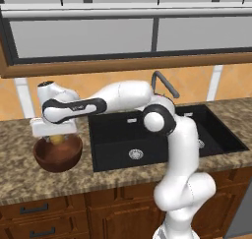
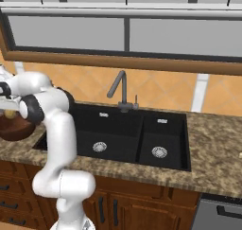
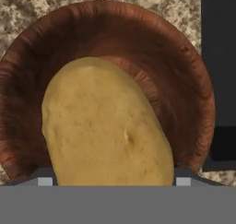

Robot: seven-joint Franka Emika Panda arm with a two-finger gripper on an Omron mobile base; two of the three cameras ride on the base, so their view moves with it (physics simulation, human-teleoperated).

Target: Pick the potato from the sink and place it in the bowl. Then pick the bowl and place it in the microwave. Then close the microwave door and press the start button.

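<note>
Hand view looks straight down into the bowl (image 3: 184, 80), and the potato (image 3: 106, 126) hangs right over its hollow, between the two tips of the claw (image 3: 110, 181) at the bottom edge. The jaws stand wide, about as broad as the potato itself, so it seems either loosely held or just being let go; which of the two cannot be told for sure. In the left base view the potato (image 1: 58, 139) sits just above the rim of the bowl (image 1: 58, 157), under the claw (image 1: 55, 133), and the bowl stands on the granite desk (image 1: 29, 179) just beside the left edge of the black sink (image 1: 147, 139). To do this step well, the release should happen low and centred over the hollow, so the potato drops to the bottom and does not strike the rim or roll out; after that the claw should rise straight up before swinging away, so a finger does not catch the bowl wall and tip it. The arm reaches far to its left from the base, the forearm lying nearly level across the front of the sink, the wrist bent so the hand points downward over the bowl. In the right base view the bowl (image 2: 14, 128) shows at the left edge, partly behind the arm.
</note>
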